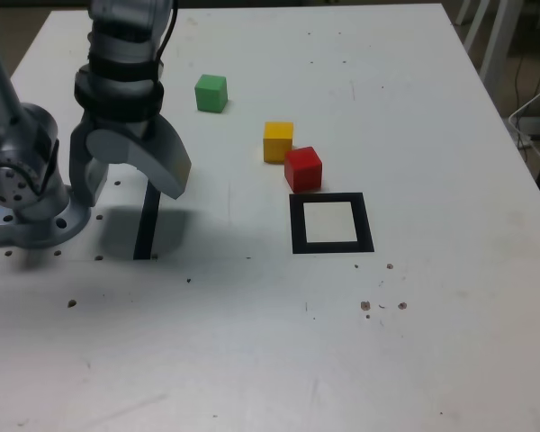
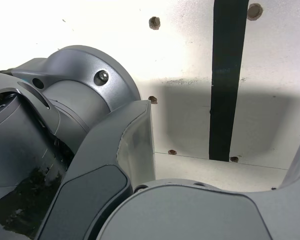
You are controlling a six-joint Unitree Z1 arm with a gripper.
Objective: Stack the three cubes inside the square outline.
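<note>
The green cube (image 1: 211, 93) sits alone toward the back of the white table. The yellow cube (image 1: 278, 140) and the red cube (image 1: 303, 168) stand corner to corner near the middle, the red one just behind the square outline (image 1: 332, 246). The outline's white centre holds nothing. My gripper (image 1: 130, 180) hangs open and holds nothing, far to the exterior view's left of all three cubes, above the black strip. No cube and no outline show in the wrist view, only grey gripper and arm parts and the strip.
A straight black strip (image 1: 146, 229) (image 2: 225, 75) lies on the table under the gripper. The arm's grey base (image 1: 27, 198) is bolted at the exterior view's left edge. Small dark specks and bolt holes dot the table surface (image 1: 252, 360).
</note>
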